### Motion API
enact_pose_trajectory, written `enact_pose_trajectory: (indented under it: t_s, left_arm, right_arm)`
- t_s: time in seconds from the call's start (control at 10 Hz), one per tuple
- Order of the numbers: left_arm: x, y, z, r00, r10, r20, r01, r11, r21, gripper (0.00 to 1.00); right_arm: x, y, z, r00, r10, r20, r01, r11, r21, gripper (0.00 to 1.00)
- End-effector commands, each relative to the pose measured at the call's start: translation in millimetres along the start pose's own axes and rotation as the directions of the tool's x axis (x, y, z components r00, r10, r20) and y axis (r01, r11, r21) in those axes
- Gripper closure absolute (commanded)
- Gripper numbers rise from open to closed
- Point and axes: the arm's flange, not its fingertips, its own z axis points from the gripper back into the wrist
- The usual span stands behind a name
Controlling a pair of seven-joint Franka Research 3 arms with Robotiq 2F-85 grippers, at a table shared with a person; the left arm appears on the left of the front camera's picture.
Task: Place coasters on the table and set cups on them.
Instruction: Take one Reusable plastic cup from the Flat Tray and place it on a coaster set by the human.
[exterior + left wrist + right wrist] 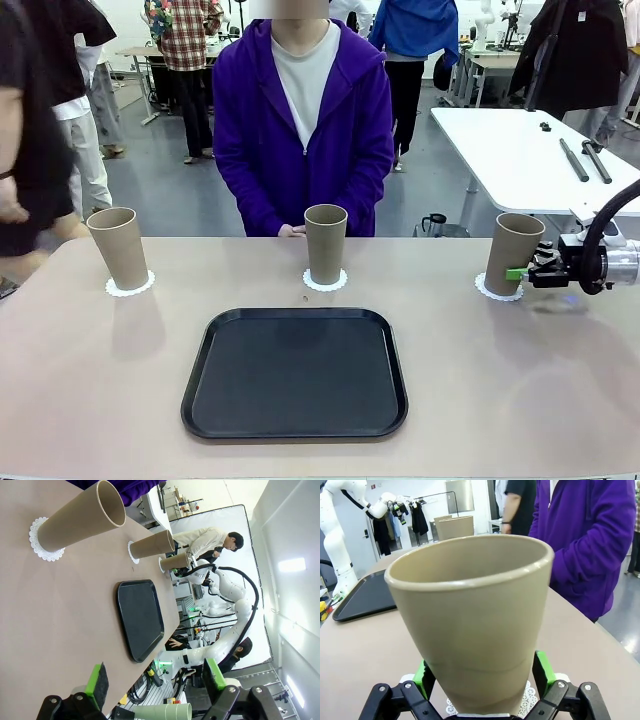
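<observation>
Across the bench (90,400) you have three cups on coasters; right gripper (524,273) fingers spread beside the rightmost cup (513,253), left gripper (155,680) fingers apart.

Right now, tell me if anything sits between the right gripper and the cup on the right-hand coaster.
Nothing visible does. The right gripper already straddles the cup, its green pads on either side of the lower body, above the coaster.

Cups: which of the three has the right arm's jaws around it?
The cup at the table's right end, on its coaster. The right gripper has its jaws either side of its base; the other two stand alone.
</observation>
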Motion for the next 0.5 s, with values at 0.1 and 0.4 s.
enact_pose_trajectory:
  t_s: [0.1, 0.4]
  left_arm:
    - [-0.4, -1.5, 1.1, 1.0, -0.006, 0.01, 0.006, 1.0, -0.004, 0.0]
    - [-0.4, -1.5, 1.1, 1.0, -0.006, 0.01, 0.006, 1.0, -0.004, 0.0]
  right_arm:
    - [2.2, -9.4, 0.3, 0.999, -0.006, -0.035, 0.006, 1.0, -0.019, 0.0]
    - [3.1, -8.9, 2.0, 0.998, 0.0, -0.068, -0.002, 1.0, -0.028, 0.0]
